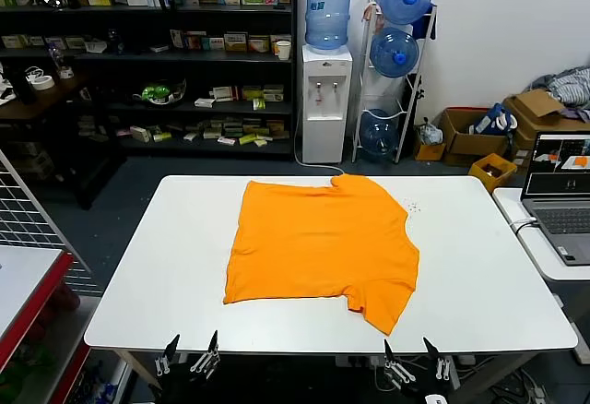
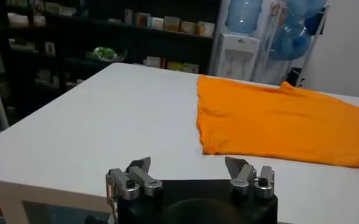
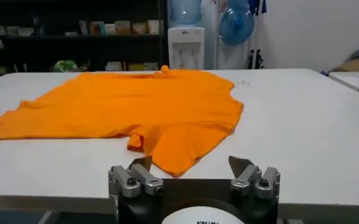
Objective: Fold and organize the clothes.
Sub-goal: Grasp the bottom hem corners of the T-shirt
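Note:
The clothes, one bright orange T-shirt, lie spread flat in the middle of the white table, plain side up, one sleeve pointing to the near right corner. The shirt also shows in the left and middle of the right wrist view and shows in the left wrist view. My left gripper hangs open at the table's near edge, left of the shirt, empty. My right gripper hangs open at the near edge, just in front of the sleeve tip, empty.
A laptop sits on a side table to the right. A wire rack and red-edged table stand at the left. Behind the table are a water dispenser, bottle rack, shelves and cardboard boxes.

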Available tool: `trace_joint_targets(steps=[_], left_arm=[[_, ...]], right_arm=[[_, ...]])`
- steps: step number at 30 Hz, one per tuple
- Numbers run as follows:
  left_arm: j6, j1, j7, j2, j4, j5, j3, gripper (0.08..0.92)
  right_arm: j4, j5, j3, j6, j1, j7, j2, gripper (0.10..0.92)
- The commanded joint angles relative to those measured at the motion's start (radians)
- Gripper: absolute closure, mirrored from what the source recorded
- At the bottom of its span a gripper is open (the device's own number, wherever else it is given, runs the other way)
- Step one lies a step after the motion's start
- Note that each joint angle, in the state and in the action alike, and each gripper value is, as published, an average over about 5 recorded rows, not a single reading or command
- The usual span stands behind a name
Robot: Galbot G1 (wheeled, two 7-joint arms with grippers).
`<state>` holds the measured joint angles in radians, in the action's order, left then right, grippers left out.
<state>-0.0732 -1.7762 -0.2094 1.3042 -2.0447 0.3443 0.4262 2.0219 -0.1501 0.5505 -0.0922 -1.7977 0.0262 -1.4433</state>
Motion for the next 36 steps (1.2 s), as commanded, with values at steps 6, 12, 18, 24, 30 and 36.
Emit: trace_joint_targets(steps=[6, 12, 18, 24, 30, 36], left_arm=[[-0.013, 0.144, 0.027, 0.0, 0.079, 0.01, -0.044, 0.177], [-0.027, 0.309, 0.026, 0.029, 0.208, 0.001, -0.09, 0.177], [-0.037, 0.378, 0.018, 0.042, 0.292, -0.001, -0.118, 0.177], [-0.052, 0.402, 0.003, 0.041, 0.321, 0.0, -0.129, 0.177], [-0.058, 0.416, -0.005, 0.039, 0.338, -0.001, -0.134, 0.181], [-0.062, 0.418, -0.011, 0.043, 0.346, -0.003, -0.14, 0.299]], right_arm=[[-0.04, 0.017, -0.007, -0.026, 0.113, -0.03, -0.022, 0.203], [-0.133, 0.047, -0.027, -0.083, 0.211, -0.056, -0.04, 0.203], [-0.195, 0.05, -0.032, -0.096, 0.257, -0.067, -0.052, 0.203], [-0.212, 0.041, -0.037, -0.102, 0.28, -0.073, -0.072, 0.203], [-0.231, 0.042, -0.042, -0.103, 0.285, -0.072, -0.076, 0.277], [-0.237, 0.037, -0.04, -0.104, 0.284, -0.07, -0.069, 0.45]])
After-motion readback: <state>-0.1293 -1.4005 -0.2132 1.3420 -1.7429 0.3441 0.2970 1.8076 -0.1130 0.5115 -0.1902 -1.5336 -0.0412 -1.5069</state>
